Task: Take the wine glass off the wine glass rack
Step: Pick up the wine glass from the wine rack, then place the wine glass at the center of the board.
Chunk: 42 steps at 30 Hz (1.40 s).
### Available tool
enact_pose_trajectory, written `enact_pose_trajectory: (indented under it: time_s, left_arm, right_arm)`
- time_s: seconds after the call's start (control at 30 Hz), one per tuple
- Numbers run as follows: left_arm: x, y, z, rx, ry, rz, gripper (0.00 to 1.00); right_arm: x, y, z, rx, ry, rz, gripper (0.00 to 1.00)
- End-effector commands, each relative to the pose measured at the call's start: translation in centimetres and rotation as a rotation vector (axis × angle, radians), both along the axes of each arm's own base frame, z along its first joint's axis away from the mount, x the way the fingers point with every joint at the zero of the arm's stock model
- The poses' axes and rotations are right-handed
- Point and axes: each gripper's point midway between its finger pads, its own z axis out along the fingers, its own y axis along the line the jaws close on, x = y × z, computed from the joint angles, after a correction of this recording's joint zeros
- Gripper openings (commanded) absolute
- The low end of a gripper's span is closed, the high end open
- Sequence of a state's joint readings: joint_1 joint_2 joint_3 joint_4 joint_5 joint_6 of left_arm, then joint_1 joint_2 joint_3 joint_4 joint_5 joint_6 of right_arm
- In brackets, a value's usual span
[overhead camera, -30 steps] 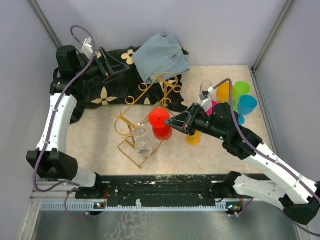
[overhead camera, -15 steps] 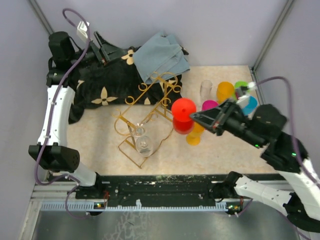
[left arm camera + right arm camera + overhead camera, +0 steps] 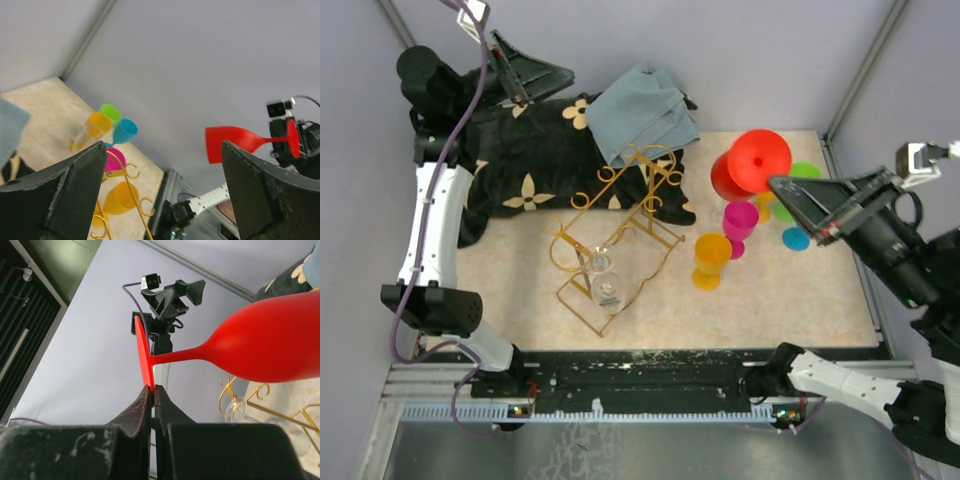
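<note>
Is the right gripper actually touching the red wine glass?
Touching. The right wrist view shows the right gripper closed on the thin foot of the red wine glass, pinching the disc's edge from both sides with no gap.

Black floral cloth w/ grey-blue towel on it; yellow goblet nr pink goblet

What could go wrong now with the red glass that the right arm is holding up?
The right gripper pinches the red glass only by the edge of its thin foot, with the bowl sticking out sideways, so it may pivot or slip. It hangs over the coloured glasses; a drop could topple them.
</note>
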State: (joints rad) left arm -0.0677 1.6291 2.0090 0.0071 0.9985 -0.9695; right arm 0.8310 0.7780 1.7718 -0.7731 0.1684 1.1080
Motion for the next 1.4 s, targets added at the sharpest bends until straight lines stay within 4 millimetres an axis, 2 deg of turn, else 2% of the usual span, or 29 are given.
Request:
enact_pose_trajectory:
  time_s: [0.0,0.1,0.17,0.23,0.37,0.63,0.83,0.97,1.03,1.2,1.37]
  left_arm:
    - [-4.1,-3.7,0.6,-0.048,0.001,-0.204,1.00]
    - [-6.5,-5.6,0.5,-0.066,0.002,-0.292,1.00]
    - [-7.4,-6.3,0.2,-0.084,0.019,-0.327,1.00]
    - [-7.6,-6.5,-0.3,-0.100,0.042,-0.346,1.00]
    - [-7.5,-6.4,-1.0,-0.130,0.077,-0.370,1.00]
    - [-9.2,-6.0,0.6,-0.178,0.021,-0.429,0.99]
    - [-11.0,-5.5,2.3,-0.197,-0.031,-0.445,0.94]
    - [-12.1,-5.0,3.4,-0.208,-0.065,-0.439,0.89]
    - [-12.6,-4.6,4.0,-0.215,-0.079,-0.430,0.84]
    - [-13.8,-3.5,5.3,-0.234,-0.104,-0.409,0.48]
    - [-15.6,-2.7,6.3,-0.245,-0.132,-0.412,0.26]
  right_arm:
    - [3.4,4.3,3.1,0.027,-0.129,0.004,0.00]
    - [4.3,6.6,5.6,0.046,-0.206,0.040,0.00]
    - [4.9,7.9,7.3,0.058,-0.253,0.062,0.00]
    - [5.8,9.8,8.3,0.062,-0.277,0.089,0.00]
    - [6.3,12.2,9.6,0.090,-0.304,0.159,0.00]
    - [7.0,14.3,8.8,0.160,-0.298,0.224,0.00]
    - [7.4,15.0,7.4,0.185,-0.272,0.244,0.00]
    - [7.9,14.7,6.2,0.209,-0.253,0.245,0.00]
    - [8.1,14.3,5.6,0.223,-0.242,0.242,0.00]
    - [8.7,13.2,4.1,0.241,-0.220,0.223,0.00]
    - [9.3,12.8,2.5,0.263,-0.203,0.215,0.00]
